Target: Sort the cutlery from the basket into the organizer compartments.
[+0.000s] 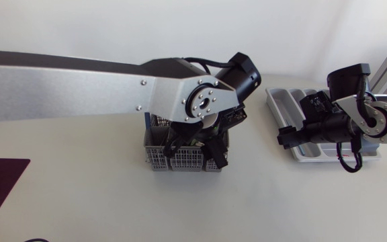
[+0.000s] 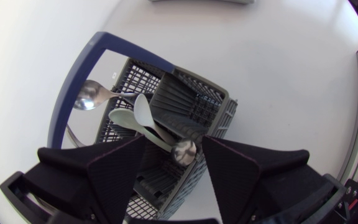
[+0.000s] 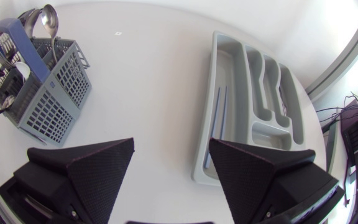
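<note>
**Poised Over the Basket (image 2: 194, 102)**

Held the left gripper (image 2: 174, 149) spread wide just above the basket, grasping nothing. Judged best to drop straight onto the shiny metal piece (image 2: 184, 151), missing the pale spoons (image 2: 135, 117) beside it. Parked the right gripper (image 3: 171, 149), likewise unclenched, well apart from the basket, over the organizer (image 3: 215, 93); could not tell its contents.

Bright, even light fills the white table (image 1: 99, 202), with faint shadow beside the basket (image 1: 154, 158).
</note>
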